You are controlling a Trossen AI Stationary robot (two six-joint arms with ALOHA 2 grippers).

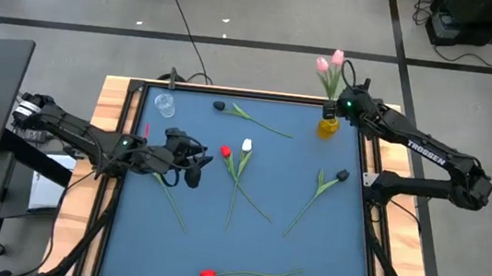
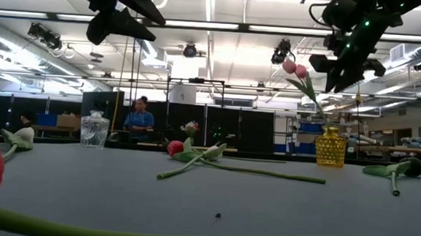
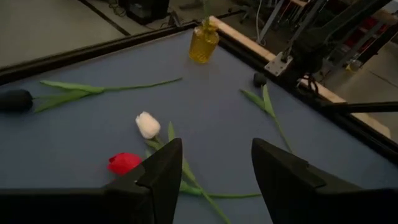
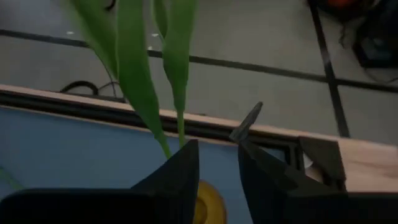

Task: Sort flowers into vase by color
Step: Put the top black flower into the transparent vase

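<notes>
Two pink flowers (image 1: 332, 62) stand with their stems in a yellow vase (image 1: 326, 126) at the table's far right. My right gripper (image 4: 217, 163) hangs open just above the vase mouth (image 4: 208, 200), beside the green leaves (image 4: 140, 81). A clear glass vase (image 1: 165, 104) stands at the far left. A red flower (image 3: 124, 163) and a white flower (image 3: 148, 124) lie mid-table, under and ahead of my open left gripper (image 3: 214, 177). Two dark flowers (image 1: 220, 106) (image 1: 342, 176) and another red one (image 1: 207, 275) lie flat on the mat. My right gripper has nothing between its fingers. One green stem (image 4: 180, 130) runs down right beside one finger (image 4: 185, 163), which hides where it goes; whether the two touch cannot be told.
A raised black frame (image 1: 113, 95) borders the blue mat. Open mat lies in the near left and near right parts. Beyond the far edge, in the low view, a person (image 2: 139, 119) sits in the room.
</notes>
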